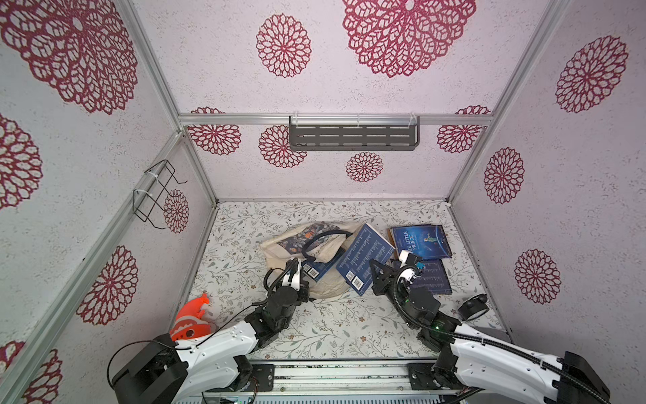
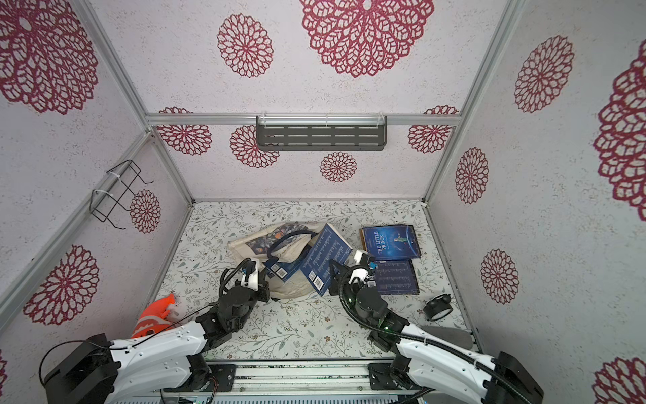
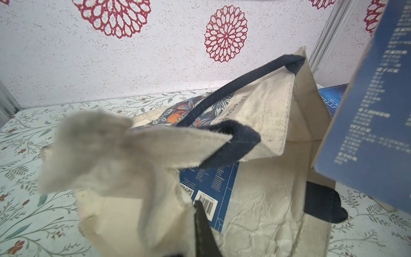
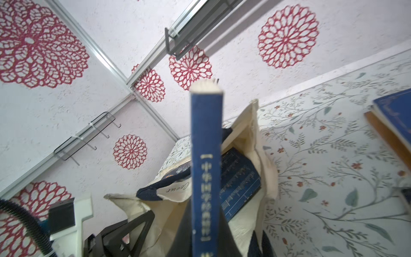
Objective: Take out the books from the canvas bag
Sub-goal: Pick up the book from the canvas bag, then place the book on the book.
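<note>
canvas bag (image 1: 325, 250) on floral tabletop (image 1: 314, 332), rosette walls (image 1: 349, 70) around; left pincer (image 1: 296, 269) pinches it, right pincer (image 1: 375, 268) grips book (image 1: 363, 257)

The left arm (image 1: 216, 344) and right arm (image 1: 489, 355) have smooth white shells dotted with small screws, joined by bulky black joints. A ribbed black hose (image 1: 395, 290) follows the right one; a thin black cable (image 1: 111, 360) loops from the left.

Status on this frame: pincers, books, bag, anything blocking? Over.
Left pincer shut on cream canvas bag rim. Right pincer shut on dark blue paperback, tilted at bag mouth. Second blue paperback inside bag. Navy strap handle crosses above it.
</note>
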You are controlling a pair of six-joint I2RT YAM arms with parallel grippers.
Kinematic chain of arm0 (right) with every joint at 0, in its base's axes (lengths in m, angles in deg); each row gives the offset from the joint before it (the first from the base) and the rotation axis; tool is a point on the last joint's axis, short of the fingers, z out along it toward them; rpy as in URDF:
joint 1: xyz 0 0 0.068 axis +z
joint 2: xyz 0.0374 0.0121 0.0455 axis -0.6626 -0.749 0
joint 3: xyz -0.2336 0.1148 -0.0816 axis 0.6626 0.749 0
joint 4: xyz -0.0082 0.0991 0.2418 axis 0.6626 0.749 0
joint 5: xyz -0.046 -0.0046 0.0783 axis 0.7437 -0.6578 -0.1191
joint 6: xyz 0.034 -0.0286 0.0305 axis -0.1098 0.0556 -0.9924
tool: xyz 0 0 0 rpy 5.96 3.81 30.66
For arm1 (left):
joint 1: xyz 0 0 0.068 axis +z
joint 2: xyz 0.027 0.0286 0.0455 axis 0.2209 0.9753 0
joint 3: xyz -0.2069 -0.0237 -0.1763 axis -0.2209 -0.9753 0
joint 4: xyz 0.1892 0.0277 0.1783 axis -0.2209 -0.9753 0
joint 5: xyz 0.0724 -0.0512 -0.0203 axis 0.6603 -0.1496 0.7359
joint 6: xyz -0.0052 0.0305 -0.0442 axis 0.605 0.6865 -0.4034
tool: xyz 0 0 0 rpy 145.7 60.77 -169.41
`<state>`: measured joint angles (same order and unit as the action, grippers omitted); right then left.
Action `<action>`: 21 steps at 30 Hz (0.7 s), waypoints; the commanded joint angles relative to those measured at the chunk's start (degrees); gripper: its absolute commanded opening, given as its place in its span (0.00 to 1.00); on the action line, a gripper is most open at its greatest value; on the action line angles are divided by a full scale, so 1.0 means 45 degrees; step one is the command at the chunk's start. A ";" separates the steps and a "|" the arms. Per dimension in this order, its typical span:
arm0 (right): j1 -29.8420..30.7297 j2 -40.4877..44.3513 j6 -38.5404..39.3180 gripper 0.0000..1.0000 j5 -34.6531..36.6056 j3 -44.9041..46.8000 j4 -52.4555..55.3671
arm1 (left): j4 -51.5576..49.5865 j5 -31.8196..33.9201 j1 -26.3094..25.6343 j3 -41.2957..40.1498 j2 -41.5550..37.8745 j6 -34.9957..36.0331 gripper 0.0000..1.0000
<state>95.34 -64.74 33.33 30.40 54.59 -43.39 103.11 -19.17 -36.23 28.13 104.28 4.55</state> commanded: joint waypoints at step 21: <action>-0.1076 0.4861 -0.2224 0.00 0.4821 0.0353 0.4916 | 0.0194 -0.0135 -0.0031 0.0376 0.0017 0.0025 0.00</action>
<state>91.06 -45.07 26.29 48.24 56.84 -22.45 102.98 -19.28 -36.23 28.19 104.31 4.37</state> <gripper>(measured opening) 0.110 0.069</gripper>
